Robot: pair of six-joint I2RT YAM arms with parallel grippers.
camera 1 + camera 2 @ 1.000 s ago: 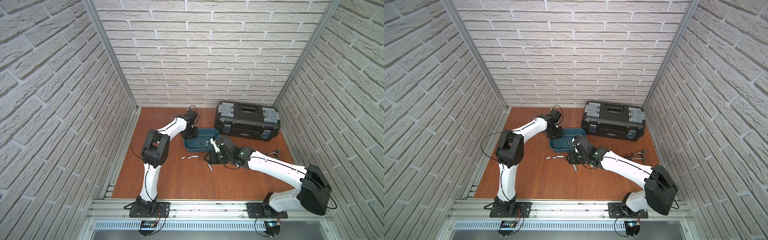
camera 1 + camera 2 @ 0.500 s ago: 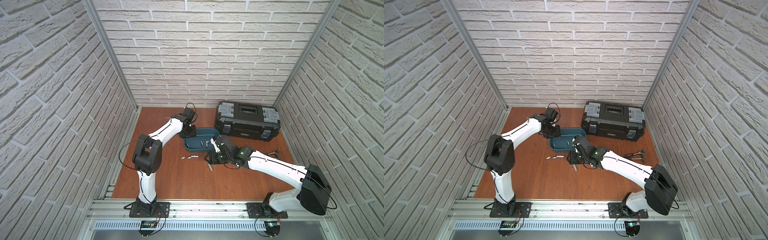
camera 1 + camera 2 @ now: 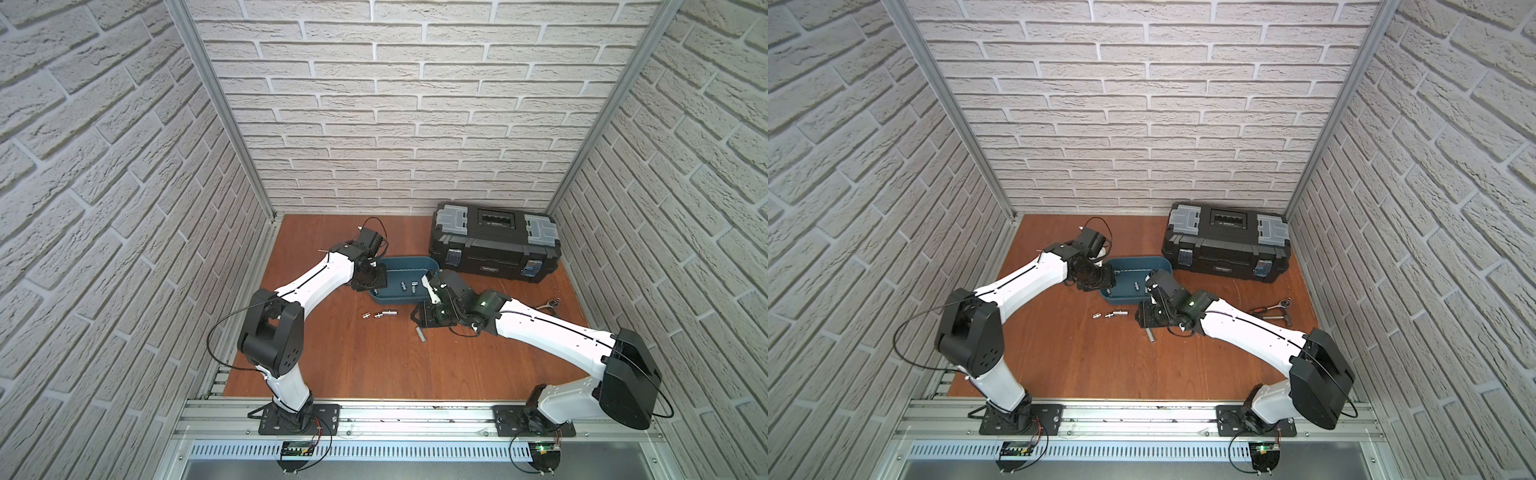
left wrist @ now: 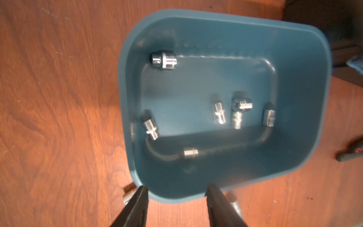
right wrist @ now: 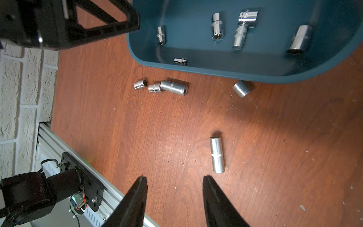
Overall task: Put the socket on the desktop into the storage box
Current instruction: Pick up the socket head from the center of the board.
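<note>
**Five sockets loose beside the storage box**

My left gripper (image 4: 176, 186) hangs at the left end of the teal storage box (image 4: 125, 78), jaws partly apart and holding nothing. Several sockets (image 4: 219, 113) lie inside the box. On the desktop (image 3: 374, 365) lie a cluster of three sockets (image 5: 161, 87), a short socket (image 5: 241, 88) just beside the box wall, and a long socket (image 5: 217, 155). My right gripper (image 5: 174, 177), half open and empty, hovers beside the long one. A black toolbox (image 3: 494, 245) stands at right.

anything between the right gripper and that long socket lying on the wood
Nothing visible. In the right wrist view the right gripper has open jaws just short of the long socket, with only bare desktop between. A short socket lies between it and the storage box wall.
</note>
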